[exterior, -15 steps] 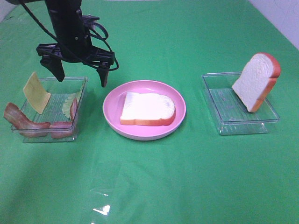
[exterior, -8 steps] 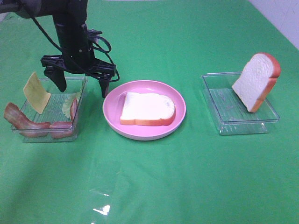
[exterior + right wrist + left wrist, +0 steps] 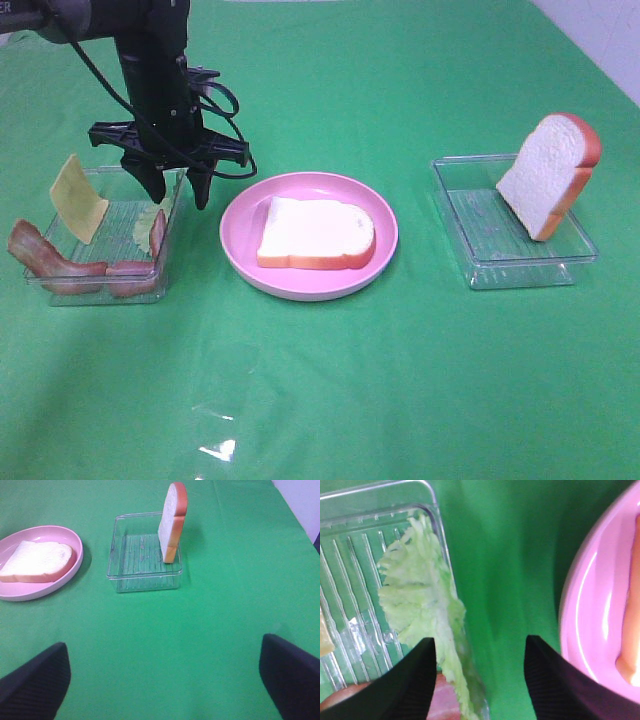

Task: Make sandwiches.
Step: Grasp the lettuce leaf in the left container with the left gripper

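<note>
Left wrist | left gripper (image 3: pixel 480 642) fingers spread, straddling lettuce (image 3: pixel 420 600) leaning against left tray (image 3: pixel 370 495) right wall, likely to pinch it | right gripper (image 3: pixel 162 680) spread, empty.

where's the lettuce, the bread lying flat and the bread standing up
lettuce (image 3: pixel 417 595), left wrist view, middle of the pale green leaf
flat bread slice (image 3: pixel 315 230), exterior high view, centre of its white top face
standing bread slice (image 3: pixel 167 522), right wrist view, white face beside the crust
</note>
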Action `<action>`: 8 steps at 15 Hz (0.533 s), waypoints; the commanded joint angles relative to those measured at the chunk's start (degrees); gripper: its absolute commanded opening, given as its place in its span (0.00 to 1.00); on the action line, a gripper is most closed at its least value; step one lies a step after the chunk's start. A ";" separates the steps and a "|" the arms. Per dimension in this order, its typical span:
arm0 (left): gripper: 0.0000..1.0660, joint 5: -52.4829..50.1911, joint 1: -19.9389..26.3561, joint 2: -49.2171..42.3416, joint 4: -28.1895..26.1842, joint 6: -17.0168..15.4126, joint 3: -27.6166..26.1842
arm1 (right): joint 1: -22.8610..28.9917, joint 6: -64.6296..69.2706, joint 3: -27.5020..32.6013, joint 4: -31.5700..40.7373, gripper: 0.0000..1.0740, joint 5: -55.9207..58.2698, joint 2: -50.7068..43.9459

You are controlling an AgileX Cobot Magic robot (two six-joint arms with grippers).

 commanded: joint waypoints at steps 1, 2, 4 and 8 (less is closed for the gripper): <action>0.46 3.15 -0.17 0.06 -0.57 -0.11 -0.06 | 0.00 0.29 0.17 0.17 0.91 -0.29 -1.38; 0.46 3.15 -0.17 0.06 -0.57 -0.17 -0.06 | 0.00 0.29 0.17 0.17 0.91 -0.29 -1.38; 0.39 3.15 -0.17 0.06 -0.57 -1.03 -0.06 | 0.00 0.29 0.17 0.17 0.91 -0.29 -1.38; 0.02 3.15 -0.17 0.06 -0.57 -1.43 -0.06 | 0.00 0.29 0.17 0.17 0.91 -0.29 -1.38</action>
